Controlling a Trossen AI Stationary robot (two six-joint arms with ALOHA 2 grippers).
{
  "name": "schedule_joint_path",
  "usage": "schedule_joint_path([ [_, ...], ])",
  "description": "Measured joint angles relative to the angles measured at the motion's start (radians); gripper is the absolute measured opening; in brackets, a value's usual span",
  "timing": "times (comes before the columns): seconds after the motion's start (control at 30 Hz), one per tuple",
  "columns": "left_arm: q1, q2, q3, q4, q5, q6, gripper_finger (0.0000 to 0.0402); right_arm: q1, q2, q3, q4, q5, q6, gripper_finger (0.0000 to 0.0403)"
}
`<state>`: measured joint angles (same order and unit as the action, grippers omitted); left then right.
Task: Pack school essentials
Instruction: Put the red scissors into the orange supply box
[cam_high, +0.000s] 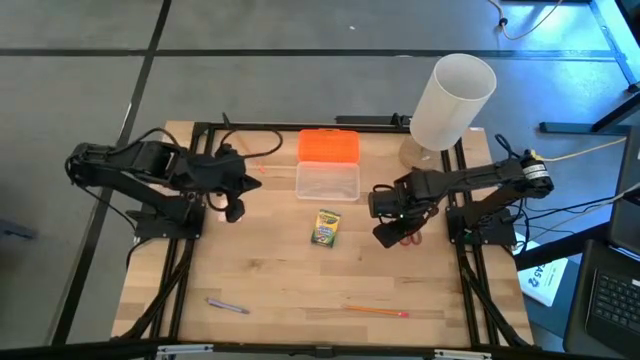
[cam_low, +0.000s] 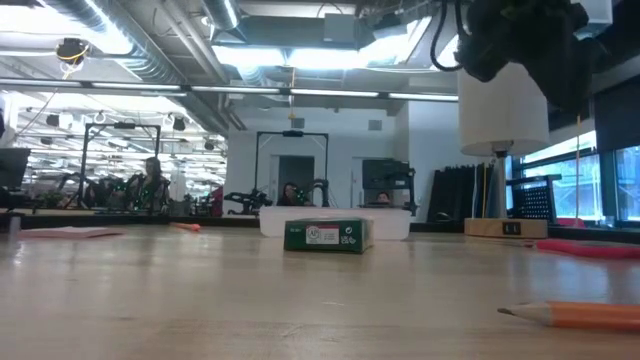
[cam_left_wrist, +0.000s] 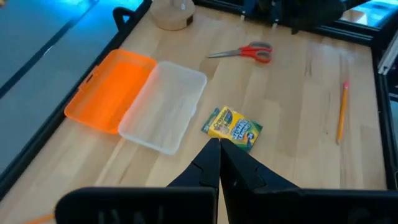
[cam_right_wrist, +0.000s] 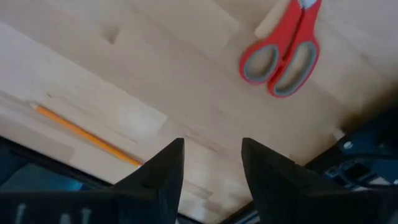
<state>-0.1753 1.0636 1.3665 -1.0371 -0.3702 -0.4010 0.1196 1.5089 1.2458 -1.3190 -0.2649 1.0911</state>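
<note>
A yellow-green crayon box (cam_high: 326, 228) lies flat at the table's middle, also in the left wrist view (cam_left_wrist: 232, 129) and low view (cam_low: 327, 235). Red-handled scissors (cam_right_wrist: 283, 59) lie flat at the right, partly under my right gripper (cam_high: 387, 236), which hangs over them pointing down, open (cam_right_wrist: 211, 162), with nothing between its fingers. An orange pencil (cam_high: 375, 311) and a purple pen (cam_high: 228, 305) lie near the front edge. My left gripper (cam_high: 234, 210) hovers at the left, shut (cam_left_wrist: 219, 152) and holding nothing, left of the crayon box.
A clear plastic box (cam_high: 327, 181) lies open at the far middle, its orange lid (cam_high: 328, 147) folded back behind it. A tall white cylinder (cam_high: 452, 100) stands on a wooden base at the far right. Bare wood lies between the crayon box and the front edge.
</note>
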Motion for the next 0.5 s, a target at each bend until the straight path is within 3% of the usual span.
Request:
schedule_joint_path([
  [0.2, 0.056, 0.099, 0.075, -0.043, 0.087, 0.018, 0.0, 0.004, -0.001, -0.087, 0.091, -0.057, -0.021, 0.0163],
  [0.5, 0.109, 0.149, 0.124, -0.054, 0.103, 0.053, 0.0, 0.004, -0.001, -0.252, 0.216, -0.078, -0.019, 0.0163],
])
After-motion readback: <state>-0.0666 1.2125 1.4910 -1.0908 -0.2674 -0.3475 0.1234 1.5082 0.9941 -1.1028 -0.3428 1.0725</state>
